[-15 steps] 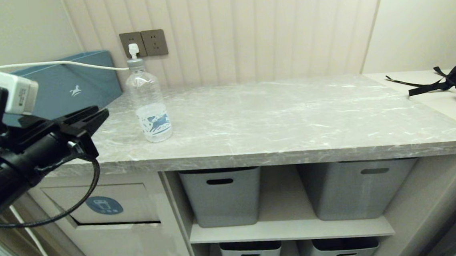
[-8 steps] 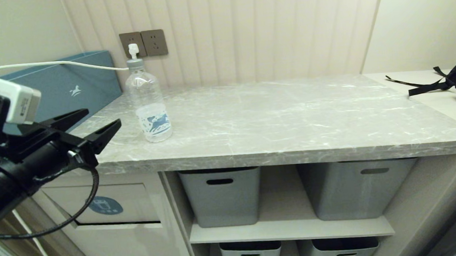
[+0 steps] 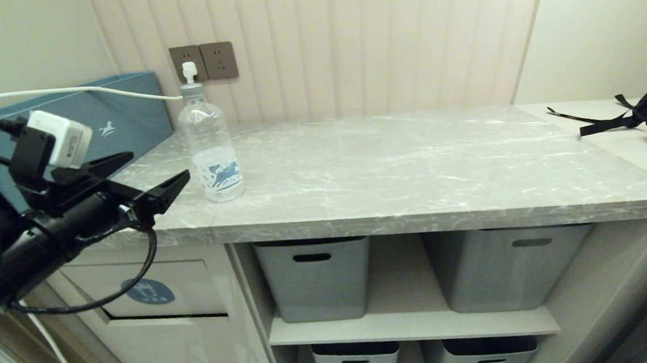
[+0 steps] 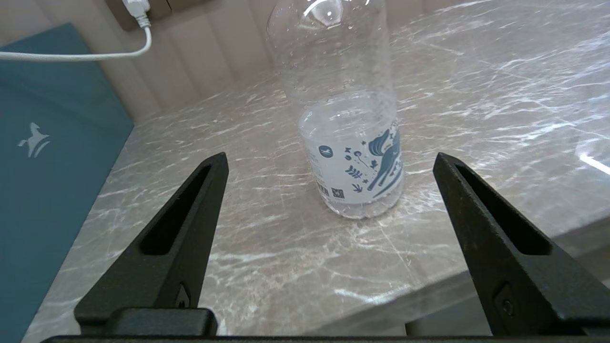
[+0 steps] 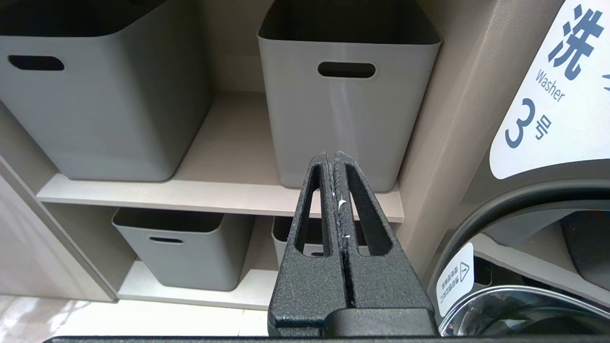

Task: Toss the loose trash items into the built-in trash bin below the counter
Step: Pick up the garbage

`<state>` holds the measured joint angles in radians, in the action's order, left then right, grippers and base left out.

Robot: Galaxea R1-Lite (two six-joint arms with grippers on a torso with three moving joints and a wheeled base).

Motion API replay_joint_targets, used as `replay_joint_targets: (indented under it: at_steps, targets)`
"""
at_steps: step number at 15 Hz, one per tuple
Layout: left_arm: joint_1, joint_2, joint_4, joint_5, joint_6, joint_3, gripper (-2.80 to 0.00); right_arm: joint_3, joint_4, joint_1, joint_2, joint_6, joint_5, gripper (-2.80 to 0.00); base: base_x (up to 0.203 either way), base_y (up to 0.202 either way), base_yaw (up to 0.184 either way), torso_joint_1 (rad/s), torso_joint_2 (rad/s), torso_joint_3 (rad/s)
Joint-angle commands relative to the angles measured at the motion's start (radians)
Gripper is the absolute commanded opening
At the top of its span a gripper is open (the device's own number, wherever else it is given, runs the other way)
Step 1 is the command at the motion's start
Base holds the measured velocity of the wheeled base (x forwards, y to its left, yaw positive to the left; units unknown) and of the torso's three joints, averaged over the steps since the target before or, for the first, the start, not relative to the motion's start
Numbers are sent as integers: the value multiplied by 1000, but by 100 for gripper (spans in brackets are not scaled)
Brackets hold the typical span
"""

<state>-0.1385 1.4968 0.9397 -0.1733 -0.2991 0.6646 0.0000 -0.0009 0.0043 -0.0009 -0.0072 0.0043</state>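
One bottle (image 3: 210, 145) stands upright on the counter (image 3: 391, 165), near its left front corner, clear plastic with a blue horse on its white label; the left gripper (image 3: 155, 175) hangs just off that corner with its jaws spread wide and nothing between them, the bottle lying at about two to three o'clock from its tips in the head view and not yet between them; the right gripper (image 5: 337, 164) is parked low by the grey tubs (image 5: 350, 95), its jaws pressed together on nothing. The main risk, as I judge it, is a tip: the bottle looks light and tall, so a finger striking its side before both flank it could knock it over and roll it toward the front edge at six o'clock; a hard squeeze could also crush the thin wall and let it slip. A white cable (image 3: 95, 92) runs from the wall socket just behind the cap, at twelve o'clock, and could snag a high lift. Open slab stretches toward three o'clock; the blue box (image 3: 120, 119) crowds nine o'clock. The trash bin (image 3: 148, 290) flap sits below the corner, at about seven o'clock from the bottle, shut.
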Motion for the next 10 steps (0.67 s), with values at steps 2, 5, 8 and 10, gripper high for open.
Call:
replay_joint_targets:
  at_steps: [2,5,8,10]
  targets:
    - [0,116,-20,0,3,95,0,0,-1,2,-1,0,0,-280,0,0,0,0,0,0]
    - [-1,179,-53,-2,11,160,0,0,-1,0,-1,0,0,-280,0,0,0,0,0,0]
    - [-9,232,-56,-4,33,213,0,0,-1,0,-1,0,0,-280,0,0,0,0,0,0]
    - [-18,262,-56,-6,56,253,0,0,1,0,-1,0,0,-280,0,0,0,0,0,0]
